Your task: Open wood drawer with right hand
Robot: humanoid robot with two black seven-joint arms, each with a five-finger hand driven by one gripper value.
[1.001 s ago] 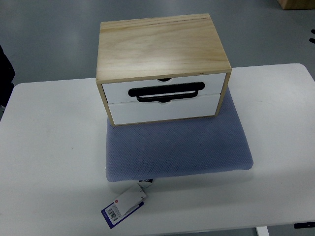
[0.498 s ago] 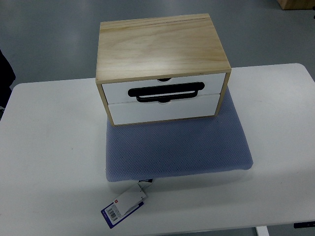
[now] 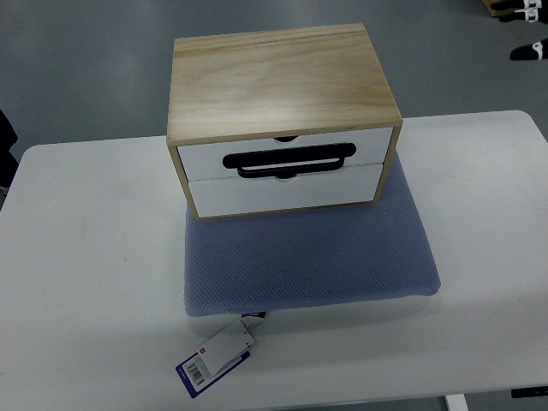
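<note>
A wooden box (image 3: 278, 81) with two white drawer fronts stands at the far end of a blue-grey pad (image 3: 308, 261) on a white table (image 3: 94, 257). Both drawers are shut. The upper drawer (image 3: 372, 147) carries a black bar handle (image 3: 289, 159); the lower drawer (image 3: 282, 193) has only a small finger notch. Three dark fingertips (image 3: 529, 50) of my right hand (image 3: 525, 32) show at the top right corner, one spread apart from the other two, holding nothing, far from the box and beyond the table.
A white and blue price tag (image 3: 214, 358) with a barcode lies by the pad's front edge. A dark shape (image 3: 5, 141) shows at the left edge; I cannot tell what it is. Grey floor lies beyond the table.
My right hand's fingertips have come into view at the top right corner. The dark shape at the left edge has drawn back. The box and drawers have not moved.
</note>
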